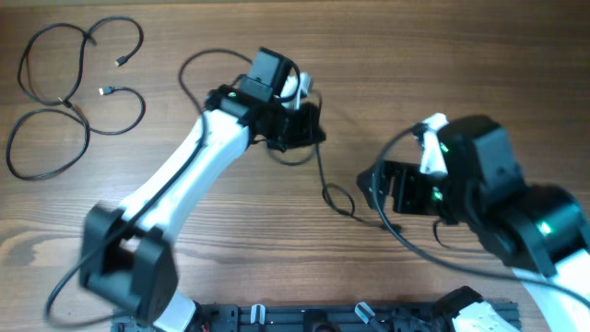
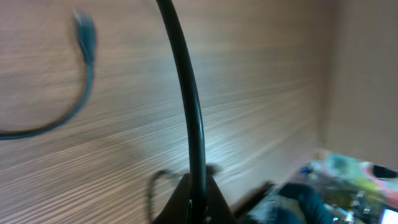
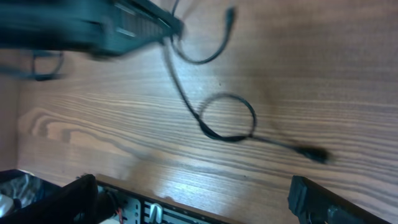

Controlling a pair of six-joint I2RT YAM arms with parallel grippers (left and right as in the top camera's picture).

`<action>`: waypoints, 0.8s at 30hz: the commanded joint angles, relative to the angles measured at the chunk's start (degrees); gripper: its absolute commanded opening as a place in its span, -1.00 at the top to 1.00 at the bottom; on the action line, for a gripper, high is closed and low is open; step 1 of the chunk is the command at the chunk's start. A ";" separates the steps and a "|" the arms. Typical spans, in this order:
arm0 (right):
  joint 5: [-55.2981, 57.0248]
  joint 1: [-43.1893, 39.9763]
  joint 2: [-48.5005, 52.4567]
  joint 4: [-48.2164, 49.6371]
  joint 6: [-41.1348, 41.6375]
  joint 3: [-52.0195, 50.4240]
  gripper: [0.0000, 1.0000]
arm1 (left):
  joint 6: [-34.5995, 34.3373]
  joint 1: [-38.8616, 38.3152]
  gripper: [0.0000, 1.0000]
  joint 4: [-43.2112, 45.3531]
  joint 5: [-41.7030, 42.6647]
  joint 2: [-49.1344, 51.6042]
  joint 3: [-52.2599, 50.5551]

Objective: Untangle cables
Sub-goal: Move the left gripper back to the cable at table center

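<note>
As seen from overhead, with 12 o'clock taken as the far edge of the table (image 1: 461,55), the left gripper (image 1: 297,125) is positioned just past centre towards 12 o'clock. Its jaws are fully closed, and in the left wrist view one black cable (image 2: 194,124) is seen pinched between them, rising straight out of the fingertips. From the grip, this cable is led towards 5 o'clock across the wood, where it is formed into a small closed loop (image 3: 254,119). It ends in a dark plug (image 3: 313,154) lying flat at 4 o'clock of the loop.

A second short cord end (image 2: 85,37), curved and carrying a plug, is recorded just beside the left gripper; it is blurred and its type cannot be determined. A further arc of cord (image 1: 217,52) is noted at 10 o'clock of the left gripper, partly hidden by the arm. Whether it belongs to the pinched cable cannot be told.

The right gripper (image 1: 394,189) is held at 3 o'clock of the loop, near it but apart. Its fingers (image 3: 68,199) are spread wide, and nothing is held between them.

The remaining cables (image 1: 69,103) are laid in loose overlapping curves at the 10 o'clock corner, well apart from both grippers.
</note>
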 commanded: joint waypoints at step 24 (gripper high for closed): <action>-11.52 0.02 7.58 3.93 -13.66 -0.52 -0.80 | -56.52 4.04 0.92 8.39 11.82 -11.67 2.10</action>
